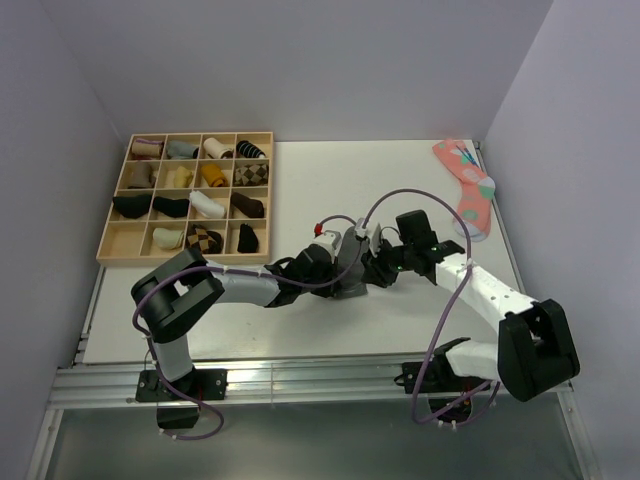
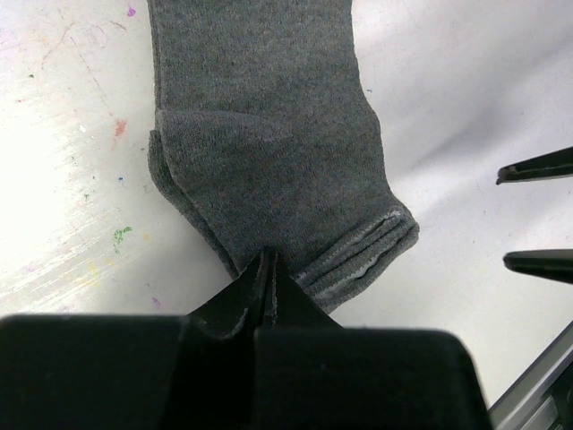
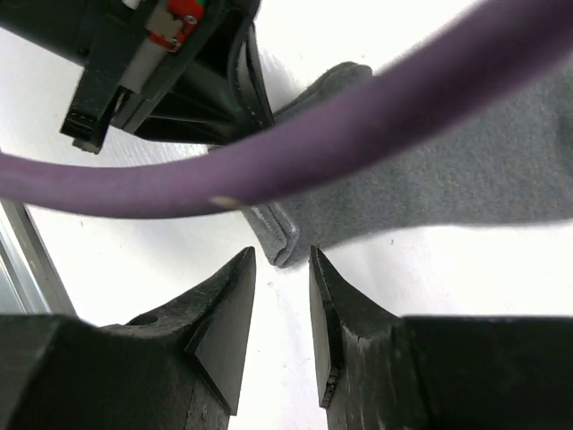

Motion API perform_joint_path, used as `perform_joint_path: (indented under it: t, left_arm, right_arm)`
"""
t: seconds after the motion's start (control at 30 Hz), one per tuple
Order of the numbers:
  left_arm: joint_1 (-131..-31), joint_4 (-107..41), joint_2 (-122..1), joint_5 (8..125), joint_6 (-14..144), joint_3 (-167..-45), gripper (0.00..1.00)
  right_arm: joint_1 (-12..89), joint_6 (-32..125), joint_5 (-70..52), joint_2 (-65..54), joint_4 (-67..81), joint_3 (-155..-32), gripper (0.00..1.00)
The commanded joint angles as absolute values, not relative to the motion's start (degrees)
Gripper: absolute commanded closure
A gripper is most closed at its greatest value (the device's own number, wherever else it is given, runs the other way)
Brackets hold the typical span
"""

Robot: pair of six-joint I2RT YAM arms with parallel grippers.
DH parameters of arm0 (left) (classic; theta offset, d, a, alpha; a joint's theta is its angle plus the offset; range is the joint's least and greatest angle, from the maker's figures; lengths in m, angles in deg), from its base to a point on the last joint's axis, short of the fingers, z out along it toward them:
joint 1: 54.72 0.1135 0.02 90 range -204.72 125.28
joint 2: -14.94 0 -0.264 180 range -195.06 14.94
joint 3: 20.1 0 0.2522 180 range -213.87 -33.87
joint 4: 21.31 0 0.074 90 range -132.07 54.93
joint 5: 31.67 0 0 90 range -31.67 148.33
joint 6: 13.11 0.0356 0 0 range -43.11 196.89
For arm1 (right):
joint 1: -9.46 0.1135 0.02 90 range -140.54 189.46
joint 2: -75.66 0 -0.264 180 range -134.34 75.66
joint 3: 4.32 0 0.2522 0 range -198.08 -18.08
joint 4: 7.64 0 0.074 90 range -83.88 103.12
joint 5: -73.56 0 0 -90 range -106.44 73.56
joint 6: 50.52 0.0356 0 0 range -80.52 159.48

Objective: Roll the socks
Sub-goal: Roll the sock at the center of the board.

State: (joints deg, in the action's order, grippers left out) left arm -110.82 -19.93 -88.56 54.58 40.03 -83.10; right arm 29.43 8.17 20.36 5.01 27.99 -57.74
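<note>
The charcoal-grey soft knit socks (image 2: 269,152) lay flat and stacked around the middle of the white worktop (image 1: 400,170), between the two arms. The left tool (image 2: 266,278) was pinched shut on their edge next to the cuffs, I'd guess to start the roll. The right tool (image 3: 280,296) sat just beside the cuff corner, jaws a bit apart and empty, probably lining up to help.
</note>
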Motion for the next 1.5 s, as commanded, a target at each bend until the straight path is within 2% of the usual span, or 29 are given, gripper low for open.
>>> perform_joint_path:
  t: [0.0, 0.7, 1.47]
  left_arm:
    - [-111.5, -26.72, -91.06, 55.25, 40.95, -82.21, 1.0]
    - [-111.59, -27.6, -91.14, 54.81, 41.03, -82.82, 1.0]
    - [-111.5, -26.28, -92.9, 55.52, 40.68, -83.61, 1.0]
  right_arm:
    - [28.53, 10.03, 19.33, 4.3, 27.47, -58.16, 0.63]
    - [26.86, 6.7, 23.55, -6.51, 33.54, -62.2, 0.62]
    - [27.3, 8.1, 24.6, -13.63, 31.7, -65.28, 0.6]
